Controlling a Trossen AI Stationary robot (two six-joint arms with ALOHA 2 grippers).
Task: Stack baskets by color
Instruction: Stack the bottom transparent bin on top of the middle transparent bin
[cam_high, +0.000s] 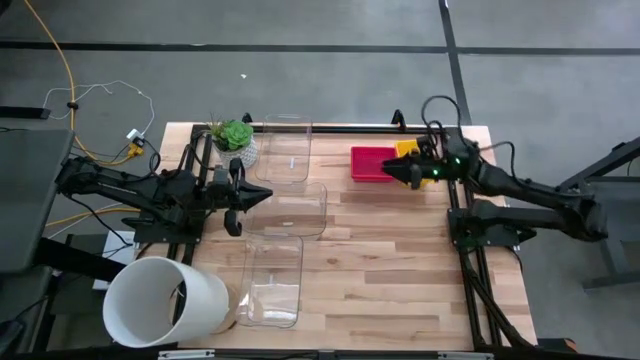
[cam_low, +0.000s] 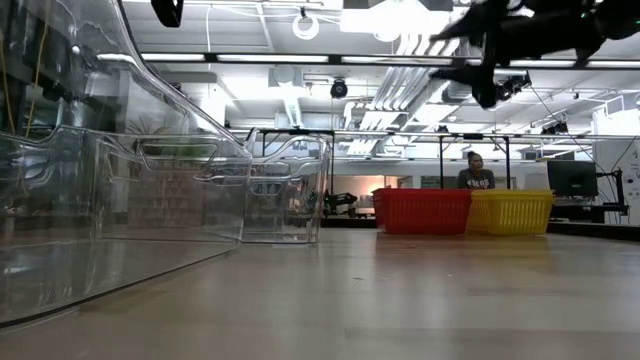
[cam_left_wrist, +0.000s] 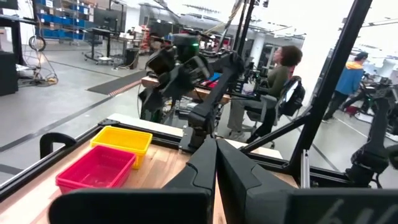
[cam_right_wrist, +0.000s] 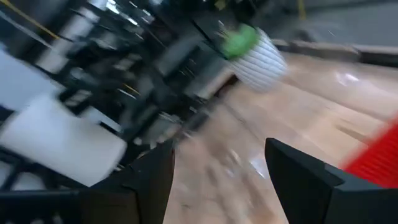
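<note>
A red basket (cam_high: 370, 163) and a yellow basket (cam_high: 407, 149) stand side by side on the table's far right part, bottoms on the wood. The low view shows the red basket (cam_low: 422, 211) left of the yellow basket (cam_low: 510, 211). My right gripper (cam_high: 403, 172) hovers open above them, high over the baskets in the low view (cam_low: 478, 70). In its own wrist view the right gripper (cam_right_wrist: 219, 168) has nothing between its fingers, and the red basket (cam_right_wrist: 379, 155) shows at one edge. My left gripper (cam_high: 236, 197) waits shut at the table's left, clear of everything.
Three clear plastic bins (cam_high: 285, 150), (cam_high: 292, 207), (cam_high: 272, 282) stand in a row down the table's middle left. A big white cylinder (cam_high: 165, 300) stands at the near left corner. A green plant in a white pot (cam_high: 236, 140) is at the far left. A person (cam_low: 476, 174) sits beyond the table.
</note>
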